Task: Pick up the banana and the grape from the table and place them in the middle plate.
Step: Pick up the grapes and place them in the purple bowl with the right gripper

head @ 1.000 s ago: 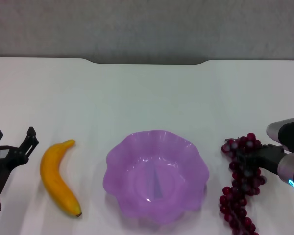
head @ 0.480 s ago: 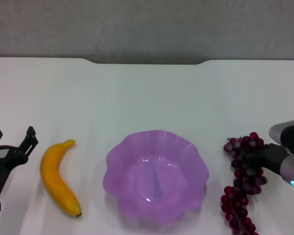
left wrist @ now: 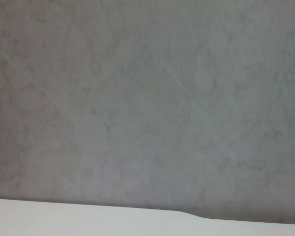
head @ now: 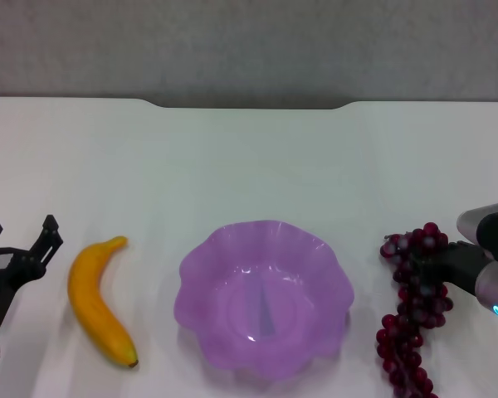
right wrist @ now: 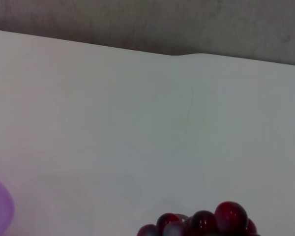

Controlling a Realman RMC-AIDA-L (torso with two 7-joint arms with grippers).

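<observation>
In the head view the yellow-orange banana point(head: 100, 300) lies on the white table point(head: 249, 166), left of the purple scalloped middle plate point(head: 264, 297), which holds nothing. The dark red grape bunch point(head: 415, 319) lies right of the plate. My right gripper point(head: 425, 267) reaches in from the right edge and its dark fingers are closed around the upper part of the bunch. The top grapes point(right wrist: 202, 223) and a bit of the plate's rim point(right wrist: 0, 204) show in the right wrist view. My left gripper point(head: 21, 230) is open and empty, just left of the banana.
The table's far edge has a notch point(head: 249, 105) against a grey wall point(head: 249, 41). The left wrist view shows only that wall point(left wrist: 147, 98) and a strip of table edge point(left wrist: 88, 221).
My right gripper and the grape bunch have shifted slightly to the right together. The left gripper, banana and plate have not moved.
</observation>
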